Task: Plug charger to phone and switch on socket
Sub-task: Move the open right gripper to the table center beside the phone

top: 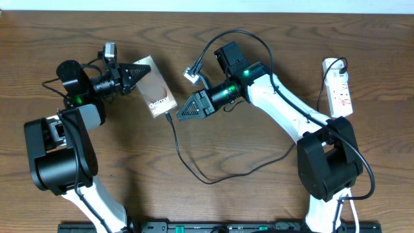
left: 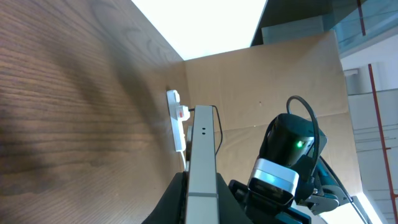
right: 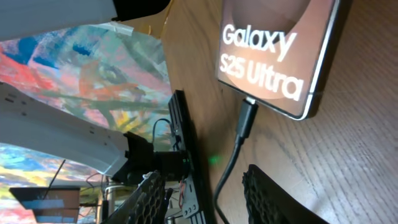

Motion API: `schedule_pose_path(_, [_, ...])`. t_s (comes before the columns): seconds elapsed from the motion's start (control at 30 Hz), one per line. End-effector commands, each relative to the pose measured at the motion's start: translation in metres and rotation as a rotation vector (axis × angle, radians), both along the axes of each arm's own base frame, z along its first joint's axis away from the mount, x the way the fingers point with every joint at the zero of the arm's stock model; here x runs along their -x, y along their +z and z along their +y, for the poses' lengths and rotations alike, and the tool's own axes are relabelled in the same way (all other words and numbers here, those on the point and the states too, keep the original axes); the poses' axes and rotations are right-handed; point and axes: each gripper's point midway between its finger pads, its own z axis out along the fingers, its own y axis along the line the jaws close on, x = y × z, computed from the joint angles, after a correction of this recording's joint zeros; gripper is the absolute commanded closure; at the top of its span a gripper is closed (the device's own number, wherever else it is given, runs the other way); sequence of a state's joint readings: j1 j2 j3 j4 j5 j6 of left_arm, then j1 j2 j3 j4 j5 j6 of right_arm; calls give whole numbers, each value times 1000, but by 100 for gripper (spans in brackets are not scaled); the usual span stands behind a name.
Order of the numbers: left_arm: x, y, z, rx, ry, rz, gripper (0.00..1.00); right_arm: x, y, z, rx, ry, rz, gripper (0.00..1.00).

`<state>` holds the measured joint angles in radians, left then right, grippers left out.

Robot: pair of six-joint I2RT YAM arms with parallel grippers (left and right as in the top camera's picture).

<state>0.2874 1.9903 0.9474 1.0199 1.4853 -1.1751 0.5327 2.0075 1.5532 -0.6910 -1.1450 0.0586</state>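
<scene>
The phone [top: 155,89] is held up above the wooden table, its bronze face with white "Galaxy" lettering up. It also shows in the right wrist view [right: 273,50]. My left gripper [top: 137,71] is shut on the phone's far end; the left wrist view shows the phone's edge [left: 202,162] between the jaws. The charger [top: 194,169] has its plug tip [right: 247,118] seated in the phone's near edge. My right gripper [top: 187,111] is open just behind the plug, and the cable hangs just ahead of its fingertips. The socket [top: 339,87] lies at the far right.
The charger cable loops across the table front toward the right arm's base [top: 326,162]. The socket also shows far off in the left wrist view [left: 177,118], beside the right arm's wrist camera [left: 277,177]. A black rail [top: 220,226] runs along the front edge.
</scene>
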Motion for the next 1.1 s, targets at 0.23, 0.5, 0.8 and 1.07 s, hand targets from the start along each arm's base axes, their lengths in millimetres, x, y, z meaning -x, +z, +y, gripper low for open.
schedule_pose_path(0.23, [-2,0,2,3,6,5,92,-8,-18,2,50,-23,-24,58])
schedule_pose_path(0.5, [-2,0,2,3,6,5,93,-5,-22,14,-99,49,73,57])
schedule_pose_path(0.8, [-2,0,2,3,6,5,92,1,-14,14,-187,108,23,60])
schedule_pose_path(1.07, [-2,0,4,3,10,5,93,5,-15,7,-244,130,15,59])
